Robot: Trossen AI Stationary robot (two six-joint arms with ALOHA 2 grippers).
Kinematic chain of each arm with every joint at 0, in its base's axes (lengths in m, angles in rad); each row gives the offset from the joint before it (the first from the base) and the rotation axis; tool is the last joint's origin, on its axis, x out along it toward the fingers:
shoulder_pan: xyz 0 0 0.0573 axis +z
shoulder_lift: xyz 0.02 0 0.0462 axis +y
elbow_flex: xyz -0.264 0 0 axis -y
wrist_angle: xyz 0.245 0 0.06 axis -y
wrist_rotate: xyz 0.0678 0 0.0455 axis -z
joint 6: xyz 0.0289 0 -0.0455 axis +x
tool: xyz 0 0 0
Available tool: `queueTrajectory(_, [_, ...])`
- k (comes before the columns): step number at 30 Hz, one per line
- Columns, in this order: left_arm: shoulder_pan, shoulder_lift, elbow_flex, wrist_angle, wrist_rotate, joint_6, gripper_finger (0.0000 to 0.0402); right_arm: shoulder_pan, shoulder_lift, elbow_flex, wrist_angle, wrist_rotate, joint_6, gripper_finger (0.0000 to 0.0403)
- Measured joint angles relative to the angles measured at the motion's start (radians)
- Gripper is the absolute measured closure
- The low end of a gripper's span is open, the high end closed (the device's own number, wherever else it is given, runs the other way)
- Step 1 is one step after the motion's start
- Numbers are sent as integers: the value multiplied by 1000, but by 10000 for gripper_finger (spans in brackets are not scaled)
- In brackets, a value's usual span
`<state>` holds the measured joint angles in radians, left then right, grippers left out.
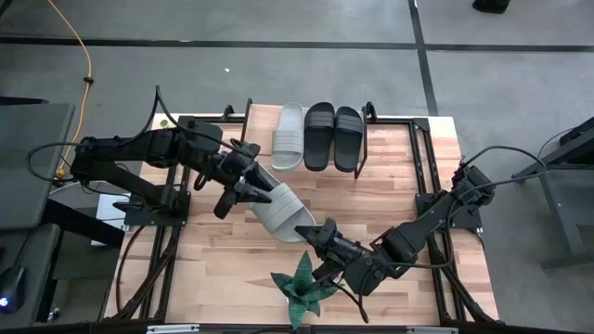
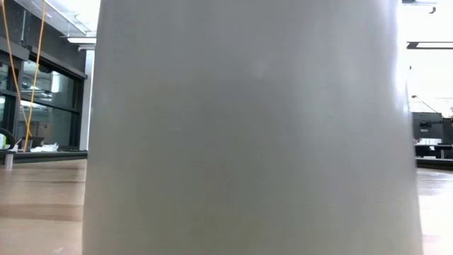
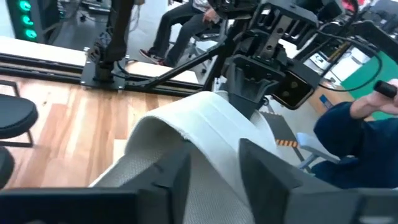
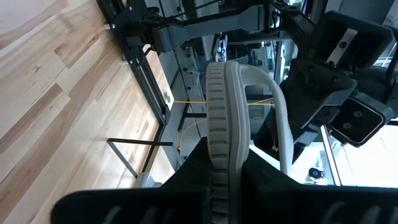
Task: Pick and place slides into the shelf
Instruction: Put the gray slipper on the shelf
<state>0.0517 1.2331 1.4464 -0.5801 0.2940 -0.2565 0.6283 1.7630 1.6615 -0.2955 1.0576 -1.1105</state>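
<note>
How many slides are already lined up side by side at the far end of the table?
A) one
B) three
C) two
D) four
B: the high view shows one grey slide and two black slides in a row, while the fourth slide is out mid-table between the two arms.

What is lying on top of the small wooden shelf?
One pale grey slide sandal and two black slide sandals lie side by side on the light wooden shelf; beneath its plank is hidden.

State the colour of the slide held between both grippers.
Pale grey-beige slide; clearest in the high view.
</note>
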Motion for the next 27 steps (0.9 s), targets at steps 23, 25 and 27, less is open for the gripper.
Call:
queueTrajectory(23, [-46, -60, 0, -122, -359, 124, 191, -33, 0, 0, -138, 226, 170, 399])
queueTrajectory(25, [-81, -60, 0, -128, -358, 131, 199, -49, 0, 0, -138, 227, 175, 399])
queueTrajectory(27, [-122, -60, 0, -127, -358, 140, 207, -67, 0, 0, -142, 240, 192, 399])
